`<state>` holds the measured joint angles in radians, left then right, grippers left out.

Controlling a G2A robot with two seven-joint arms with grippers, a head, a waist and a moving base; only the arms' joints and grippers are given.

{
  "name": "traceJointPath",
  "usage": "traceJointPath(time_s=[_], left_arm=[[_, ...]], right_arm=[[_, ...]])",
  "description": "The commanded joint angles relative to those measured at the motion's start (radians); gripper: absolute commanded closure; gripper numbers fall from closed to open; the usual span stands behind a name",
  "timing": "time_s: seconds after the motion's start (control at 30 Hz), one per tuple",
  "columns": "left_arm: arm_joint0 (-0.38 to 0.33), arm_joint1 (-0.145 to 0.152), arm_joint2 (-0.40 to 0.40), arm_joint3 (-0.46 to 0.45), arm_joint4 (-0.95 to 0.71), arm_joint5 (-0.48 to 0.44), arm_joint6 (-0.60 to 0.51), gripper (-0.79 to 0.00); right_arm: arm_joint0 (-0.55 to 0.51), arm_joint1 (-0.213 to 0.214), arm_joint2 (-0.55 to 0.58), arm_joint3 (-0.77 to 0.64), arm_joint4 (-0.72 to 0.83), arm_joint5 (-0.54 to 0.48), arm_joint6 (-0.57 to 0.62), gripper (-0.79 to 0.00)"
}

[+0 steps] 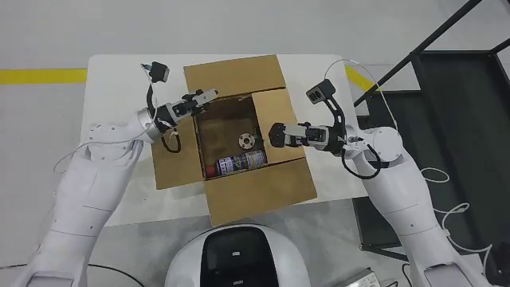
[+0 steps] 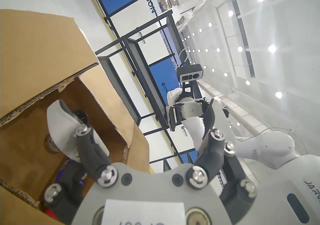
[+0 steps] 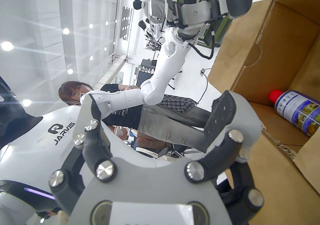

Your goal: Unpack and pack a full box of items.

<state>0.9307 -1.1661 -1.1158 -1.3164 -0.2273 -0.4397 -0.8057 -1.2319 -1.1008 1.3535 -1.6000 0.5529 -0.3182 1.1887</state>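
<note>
An open cardboard box (image 1: 239, 76) stands in the middle of the white table, its flaps folded outward. Inside it, a spray can (image 1: 241, 162) with a red cap and blue-white label lies along the near wall. A round metal part (image 1: 247, 139) rests on the box floor. My left gripper (image 1: 207, 95) hovers open and empty over the box's left rim; its wrist view has one finger (image 2: 62, 121) over the box interior. My right gripper (image 1: 274, 135) is open and empty at the right rim, and the spray can (image 3: 297, 111) lies beyond it inside the box (image 3: 287, 36).
A black metal rack (image 1: 446, 88) stands close to the table's right side. A yellow line (image 1: 40, 76) crosses the floor at the left. Bare table (image 1: 119, 80) lies left of the box.
</note>
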Motion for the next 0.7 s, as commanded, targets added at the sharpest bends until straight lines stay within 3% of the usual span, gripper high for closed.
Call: traceJointPath(time_s=[0.0, 0.3, 0.53, 0.67], left_arm=[[-0.021, -0.008, 0.024, 0.030, -0.008, 0.001, 0.006, -0.785], [-0.098, -0.045, 0.125, 0.112, -0.055, -0.010, -0.019, -0.785], [-0.104, -0.049, 0.122, 0.122, -0.069, -0.044, -0.013, -0.785], [-0.104, -0.049, 0.122, 0.122, -0.069, -0.044, -0.013, -0.785]], right_arm=[[-0.006, 0.002, 0.006, 0.005, -0.004, -0.001, -0.007, -0.785], [-0.055, 0.027, 0.105, 0.025, -0.113, 0.084, -0.048, -0.785], [-0.130, 0.046, 0.234, 0.070, -0.010, 0.067, -0.003, -0.785], [-0.145, 0.049, 0.253, 0.076, 0.020, 0.059, 0.019, -0.785]])
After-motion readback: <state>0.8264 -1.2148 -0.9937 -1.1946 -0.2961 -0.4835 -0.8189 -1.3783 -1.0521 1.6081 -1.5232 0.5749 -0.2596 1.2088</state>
